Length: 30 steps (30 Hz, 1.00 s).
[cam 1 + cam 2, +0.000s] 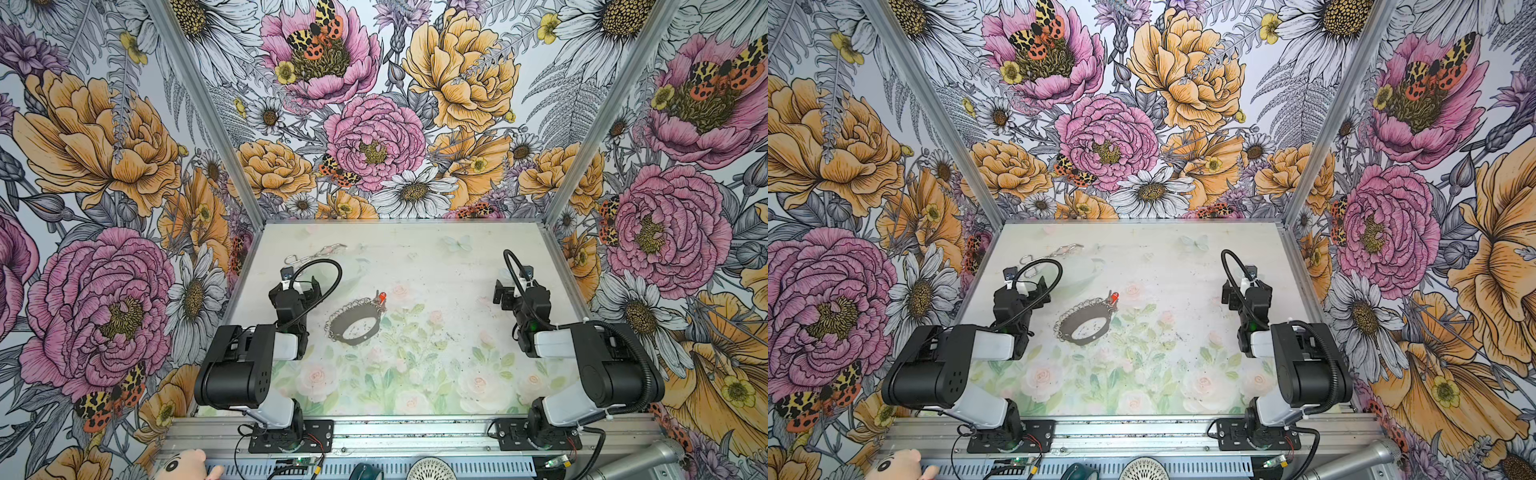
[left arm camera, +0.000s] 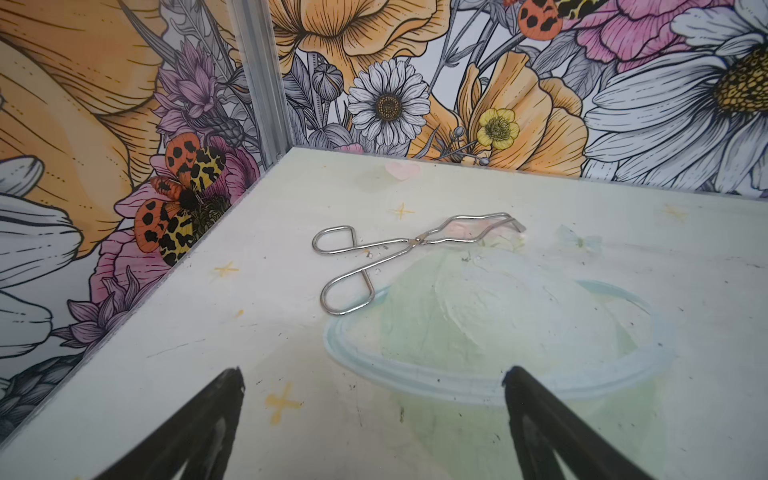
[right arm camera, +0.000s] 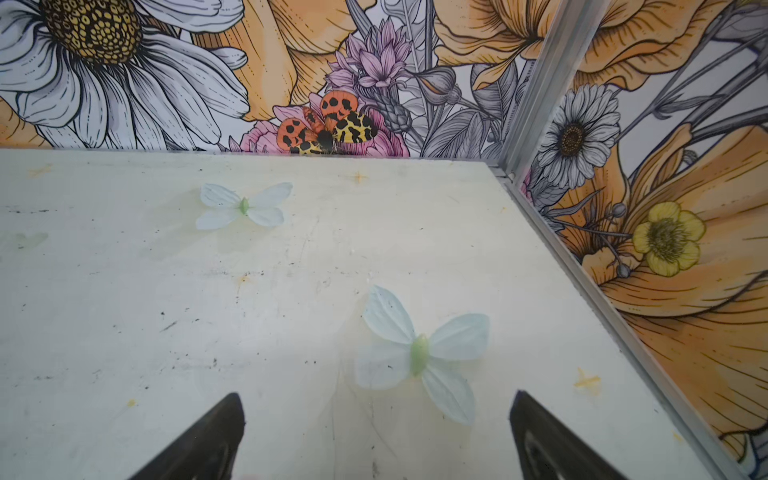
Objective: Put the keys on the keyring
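silvery metal, so likely light and stiff: in both top views the keys lie against the keyring, on its rim toward the right jaws, between the two arms and nearer the left jaws. flat on the tabletop they look thin and slippery; the red tag seems the best place to pinch. left wrist view: left jaws spread wide, holding nothing, tongs ahead of them. right wrist view: right jaws wide apart, empty.

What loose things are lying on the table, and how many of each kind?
Silver tongs: 1
Dark grey keyring: 1
Bunch of keys with a red tag: 1 (too small to count the single keys)
Total: 3
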Each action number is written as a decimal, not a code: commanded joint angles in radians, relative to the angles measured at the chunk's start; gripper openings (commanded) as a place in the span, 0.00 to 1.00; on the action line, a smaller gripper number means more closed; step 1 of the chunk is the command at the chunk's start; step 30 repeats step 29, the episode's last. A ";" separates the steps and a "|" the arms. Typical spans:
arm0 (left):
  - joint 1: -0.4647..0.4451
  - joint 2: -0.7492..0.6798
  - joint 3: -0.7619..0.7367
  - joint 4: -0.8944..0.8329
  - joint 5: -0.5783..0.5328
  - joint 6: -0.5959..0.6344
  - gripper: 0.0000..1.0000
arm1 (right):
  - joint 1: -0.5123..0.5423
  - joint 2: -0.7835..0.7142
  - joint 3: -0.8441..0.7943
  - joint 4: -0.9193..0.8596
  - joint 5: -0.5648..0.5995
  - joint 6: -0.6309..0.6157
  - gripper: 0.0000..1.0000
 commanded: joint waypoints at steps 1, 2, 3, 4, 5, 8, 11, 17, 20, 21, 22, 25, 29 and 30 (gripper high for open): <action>-0.008 0.000 0.010 0.050 -0.019 -0.013 0.99 | 0.000 -0.007 0.019 0.017 0.032 0.041 0.99; -0.010 -0.002 0.011 0.050 -0.019 -0.011 0.99 | 0.001 -0.004 0.016 0.021 0.043 0.043 0.99; -0.010 -0.002 0.011 0.045 -0.019 -0.012 0.99 | 0.001 -0.003 0.013 0.037 0.042 0.044 1.00; -0.009 0.000 0.011 0.049 -0.018 -0.011 0.99 | 0.000 -0.009 0.016 0.020 0.043 0.048 0.99; -0.010 -0.002 0.011 0.045 -0.018 -0.012 0.99 | 0.001 -0.003 0.015 0.033 0.043 0.044 0.99; -0.011 -0.001 0.013 0.045 -0.022 -0.010 0.99 | 0.003 -0.003 0.015 0.034 0.044 0.042 0.99; -0.016 0.000 0.013 0.046 -0.030 -0.008 0.99 | 0.005 -0.004 0.017 0.027 0.044 0.041 1.00; -0.022 0.000 0.014 0.045 -0.035 -0.001 0.98 | 0.005 -0.002 0.017 0.025 0.043 0.041 1.00; -0.023 0.000 0.016 0.041 -0.035 0.000 0.99 | 0.003 -0.002 0.020 0.022 0.040 0.041 1.00; -0.024 0.000 0.016 0.040 -0.036 0.000 0.99 | 0.002 -0.002 0.020 0.020 0.039 0.041 1.00; -0.023 0.001 0.016 0.040 -0.035 0.000 0.99 | 0.003 -0.003 0.022 0.020 0.041 0.041 0.99; -0.024 -0.001 0.016 0.042 -0.037 0.001 0.99 | 0.007 -0.002 0.023 0.017 0.045 0.038 1.00; -0.024 -0.001 0.014 0.046 -0.034 0.002 0.99 | 0.005 -0.003 0.019 0.022 0.043 0.040 0.99; -0.024 -0.001 0.014 0.046 -0.034 0.002 0.99 | 0.005 -0.003 0.019 0.022 0.043 0.040 0.99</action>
